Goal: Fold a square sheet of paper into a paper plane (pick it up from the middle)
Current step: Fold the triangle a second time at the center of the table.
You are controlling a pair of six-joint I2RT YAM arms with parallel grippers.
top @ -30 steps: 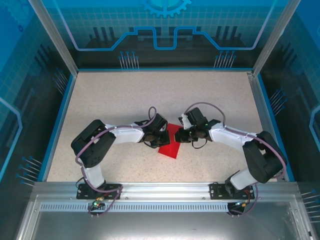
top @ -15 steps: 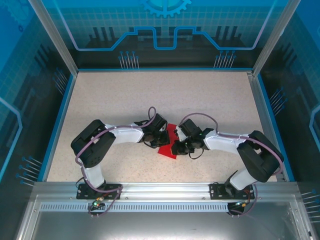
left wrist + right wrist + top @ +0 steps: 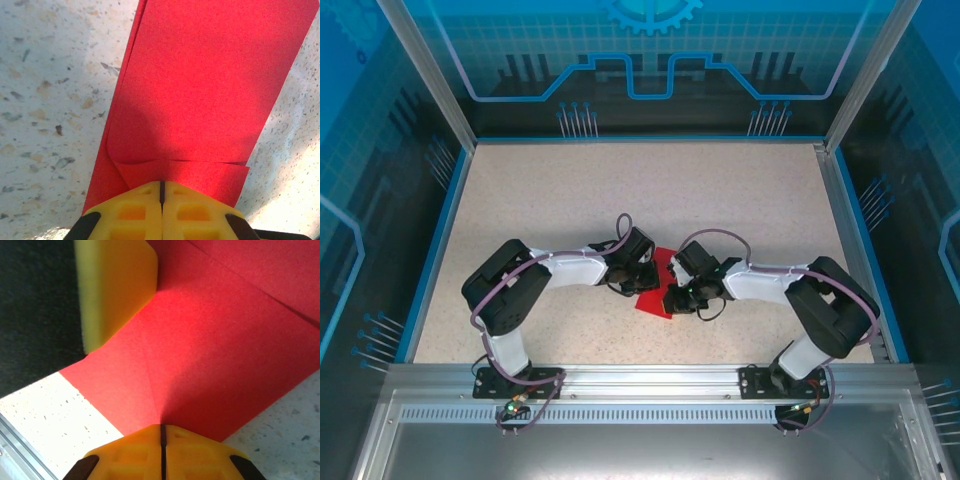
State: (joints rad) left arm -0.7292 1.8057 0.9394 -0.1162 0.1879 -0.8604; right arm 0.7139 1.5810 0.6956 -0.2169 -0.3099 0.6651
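The speckled table (image 3: 570,190) filled the middle of the top view inside a blue rim. The square sheet of paper (image 3: 650,302), folded into layers, lay flat just below the centre between the two arms. The left gripper (image 3: 162,192) had its jaws together, tips touching a curled flap of the red paper (image 3: 210,90). The right gripper (image 3: 161,432) was likewise closed, tips at a crease. Whether either pinched paper I could not tell. A yellow pad (image 3: 112,285) sat upper left.
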